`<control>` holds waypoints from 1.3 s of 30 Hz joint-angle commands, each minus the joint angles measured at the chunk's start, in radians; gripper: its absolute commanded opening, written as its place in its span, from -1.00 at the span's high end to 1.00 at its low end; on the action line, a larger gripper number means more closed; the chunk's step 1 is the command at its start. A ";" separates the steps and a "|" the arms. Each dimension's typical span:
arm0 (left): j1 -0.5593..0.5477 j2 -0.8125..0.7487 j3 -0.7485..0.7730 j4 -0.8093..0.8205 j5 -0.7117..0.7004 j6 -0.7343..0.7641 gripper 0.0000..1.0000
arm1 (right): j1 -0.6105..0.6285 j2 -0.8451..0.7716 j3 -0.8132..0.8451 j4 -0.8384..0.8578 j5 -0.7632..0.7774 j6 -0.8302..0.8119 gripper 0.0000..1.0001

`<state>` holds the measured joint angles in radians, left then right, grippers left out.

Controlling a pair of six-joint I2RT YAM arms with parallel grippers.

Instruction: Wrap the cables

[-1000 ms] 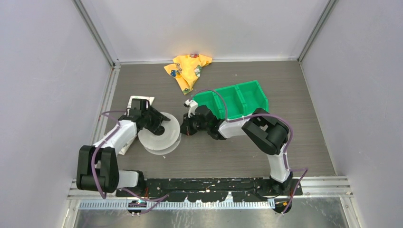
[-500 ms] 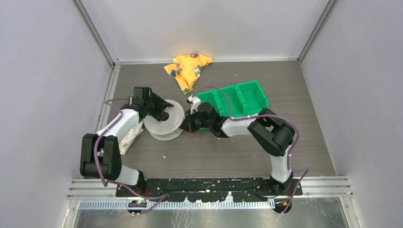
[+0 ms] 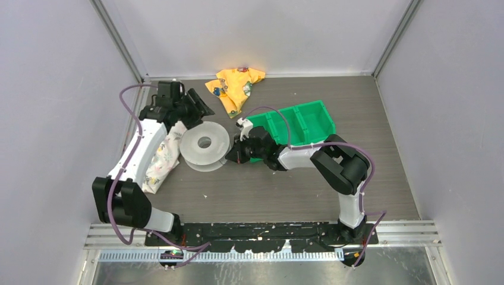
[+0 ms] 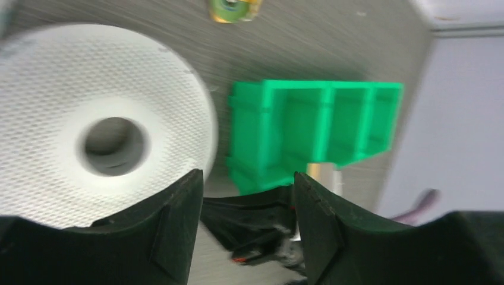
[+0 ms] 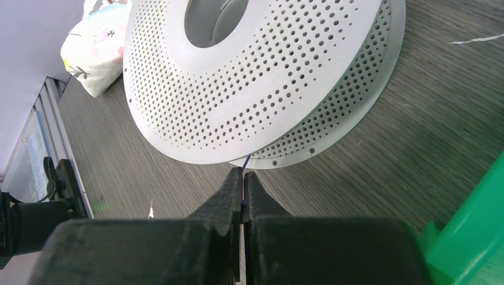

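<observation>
Dark cable (image 5: 246,160), seemingly leaving the spool (image 5: 267,77) rim, lies pinched between fingertips of the right gripper (image 5: 243,173); left gripper (image 4: 246,184) spread, empty.

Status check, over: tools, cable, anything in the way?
Left tool open, holding nothing, off the spool. Right tool shut on cable, strand leading into spool. Green bin close beside right tool.

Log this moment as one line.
left claw: open, empty, off spool | right claw: shut on cable at spool edge
</observation>
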<state>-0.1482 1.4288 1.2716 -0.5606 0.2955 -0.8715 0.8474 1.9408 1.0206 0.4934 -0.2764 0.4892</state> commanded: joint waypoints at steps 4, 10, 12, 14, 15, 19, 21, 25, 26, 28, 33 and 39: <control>0.061 -0.028 -0.035 -0.192 -0.355 0.338 -0.20 | -0.003 -0.042 0.022 0.052 -0.022 0.016 0.99; 0.109 0.086 -0.044 -0.108 -0.246 0.360 -0.15 | -0.004 -0.047 0.021 0.051 -0.031 0.021 0.99; 0.108 0.087 -0.047 -0.090 -0.285 0.371 -0.15 | -0.004 -0.050 0.019 0.049 -0.031 0.022 0.99; 0.111 0.084 -0.051 -0.078 -0.343 0.387 -0.21 | -0.004 -0.051 0.018 0.048 -0.033 0.023 0.99; 0.119 0.086 -0.051 -0.077 -0.356 0.397 -0.23 | -0.003 -0.051 0.018 0.048 -0.033 0.023 0.99; 0.185 0.122 -0.052 -0.070 -0.319 0.420 -0.25 | -0.003 -0.046 0.021 0.049 -0.041 0.030 0.99; 0.206 0.153 -0.061 -0.045 -0.252 0.423 -0.23 | -0.004 -0.043 0.022 0.050 -0.044 0.033 0.99; 0.236 0.207 -0.081 -0.009 -0.179 0.420 -0.09 | -0.004 -0.040 0.028 0.052 -0.049 0.039 0.99; 0.246 0.216 -0.090 0.005 -0.154 0.416 -0.06 | -0.003 -0.040 0.029 0.052 -0.050 0.039 0.99; 0.264 0.229 -0.104 0.025 -0.102 0.406 0.09 | -0.003 -0.041 0.028 0.052 -0.052 0.039 0.99; 0.271 0.187 -0.154 0.059 -0.070 0.374 0.62 | -0.002 -0.042 0.026 0.052 -0.052 0.042 0.99; 0.272 0.141 -0.185 0.035 -0.095 0.373 0.96 | -0.002 -0.041 0.026 0.054 -0.050 0.044 0.99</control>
<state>0.1261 1.6104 1.1103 -0.5056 0.1844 -0.4931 0.8467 1.9408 1.0210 0.4969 -0.3210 0.5266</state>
